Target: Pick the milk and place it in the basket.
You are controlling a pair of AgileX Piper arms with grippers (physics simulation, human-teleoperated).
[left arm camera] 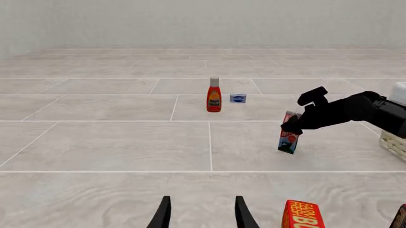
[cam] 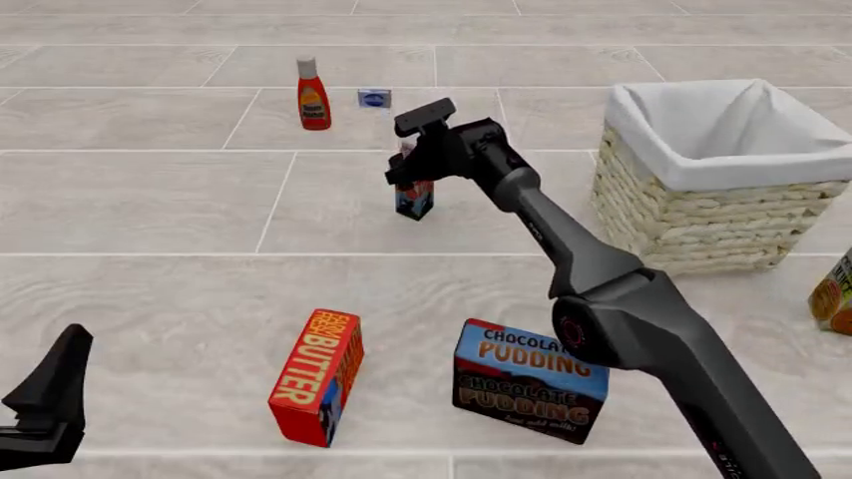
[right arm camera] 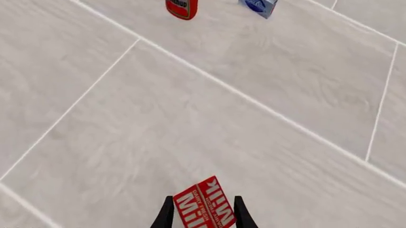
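Observation:
The milk (cam: 414, 196) is a small red-and-blue carton in the middle of the floor, upright, left of the basket (cam: 719, 205). My right gripper (cam: 409, 168) is shut on its top. In the left wrist view the milk (left arm camera: 288, 140) stands upright on the floor in the right gripper (left arm camera: 292, 125), with the basket (left arm camera: 396, 142) at the edge. In the right wrist view the milk (right arm camera: 204, 209) sits between the fingers of the right gripper (right arm camera: 203, 214). My left gripper (left arm camera: 201, 214) is open and empty, low at the near left (cam: 48, 404).
A red ketchup bottle (cam: 313, 96) and a small blue-white box (cam: 374, 98) stand at the back. A butter box (cam: 317, 377) and a chocolate pudding box (cam: 530, 379) stand near the front. An orange item (cam: 835, 293) is at the right edge.

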